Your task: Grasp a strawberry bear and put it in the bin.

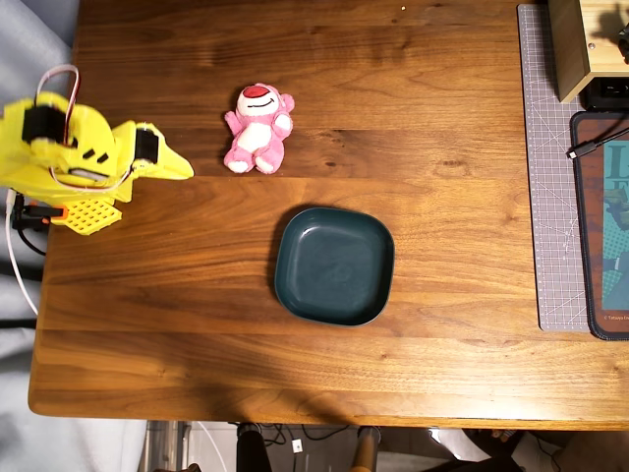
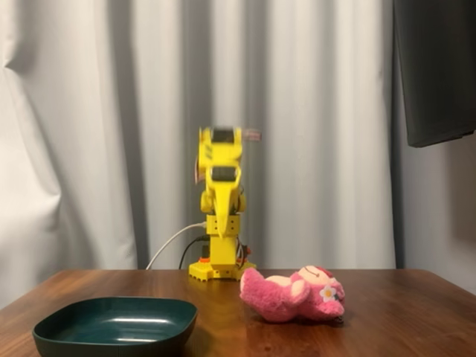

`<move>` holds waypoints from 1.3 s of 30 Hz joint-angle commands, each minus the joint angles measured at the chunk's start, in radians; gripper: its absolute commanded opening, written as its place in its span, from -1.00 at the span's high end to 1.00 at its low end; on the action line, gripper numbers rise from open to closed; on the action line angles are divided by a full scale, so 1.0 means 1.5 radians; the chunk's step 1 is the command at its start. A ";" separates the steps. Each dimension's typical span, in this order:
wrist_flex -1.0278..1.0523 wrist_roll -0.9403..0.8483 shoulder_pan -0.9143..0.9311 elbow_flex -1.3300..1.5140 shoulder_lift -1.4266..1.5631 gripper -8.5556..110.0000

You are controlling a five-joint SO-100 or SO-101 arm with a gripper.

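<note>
The pink strawberry bear [image 1: 258, 129] lies on its back on the wooden table, head toward the far edge in the overhead view; in the fixed view the bear [image 2: 292, 294] rests on the right. The dark teal bin [image 1: 334, 265] sits empty near the table's middle, and at the lower left as the bin [image 2: 115, 324] in the fixed view. My yellow gripper [image 1: 185, 169] is at the table's left side, shut, pointing toward the bear with a clear gap between them. In the fixed view the gripper [image 2: 222, 221] hangs above the arm's base, empty.
A grey cutting mat [image 1: 550, 177] and a dark mat [image 1: 601, 226] with a cable lie along the table's right edge, with a wooden box [image 1: 573, 44] at the top right. The arm's base [image 1: 74, 211] stands at the left edge. White curtains hang behind.
</note>
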 commanded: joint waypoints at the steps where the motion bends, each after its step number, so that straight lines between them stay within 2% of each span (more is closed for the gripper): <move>1: 0.024 0.001 0.017 -0.227 -0.231 0.84; 6: 0.056 0.025 0.104 -0.316 -0.350 0.68; 12: 0.057 0.094 0.181 -0.411 -0.500 0.62; 15: 0.064 0.104 0.199 -0.458 -0.558 0.38; 19: 0.079 0.105 0.211 -0.505 -0.616 0.24; 26: 0.075 0.108 0.220 -0.504 -0.684 0.15; 39: 0.033 0.108 0.237 -0.509 -0.846 0.13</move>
